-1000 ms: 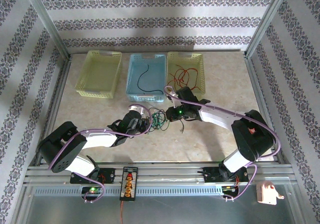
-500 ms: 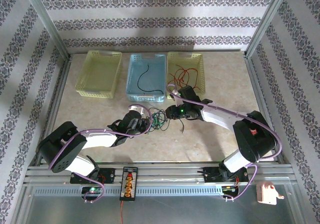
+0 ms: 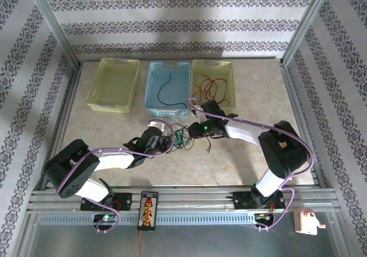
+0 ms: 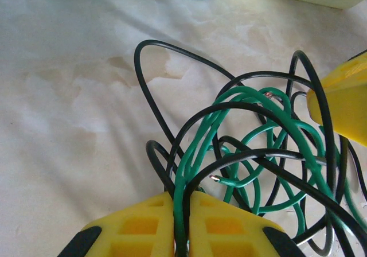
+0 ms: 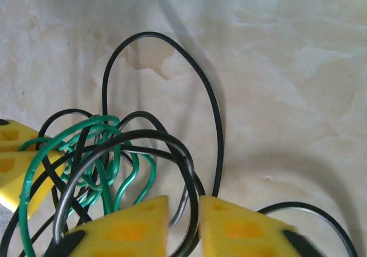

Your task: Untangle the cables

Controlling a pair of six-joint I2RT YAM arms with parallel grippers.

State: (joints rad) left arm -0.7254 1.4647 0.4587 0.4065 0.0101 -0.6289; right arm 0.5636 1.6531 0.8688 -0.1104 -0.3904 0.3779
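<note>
The cables [image 3: 183,137] lie in a green and black tangle on the table between my two grippers. My left gripper [image 3: 170,141] comes at the tangle from the left. In the left wrist view it [image 4: 182,204] is shut on a green cable [image 4: 181,182] and a black strand beside it. My right gripper [image 3: 194,132] is at the tangle's right side. In the right wrist view its jaws [image 5: 183,210] are closing on black cable strands [image 5: 192,171] in the narrow gap. One black loop [image 5: 172,45] arcs out over the table.
Three baskets stand at the back: an empty yellow-green one [image 3: 113,85], a blue one [image 3: 179,76] holding a black cable [image 3: 164,92], and a yellow one [image 3: 213,63] holding red cables [image 3: 213,88]. A small black device [image 3: 148,210] sits on the front rail.
The right gripper's jaws opened and are closing again on black strands. The right arm's elbow swung left and slightly back. The left arm held still.
</note>
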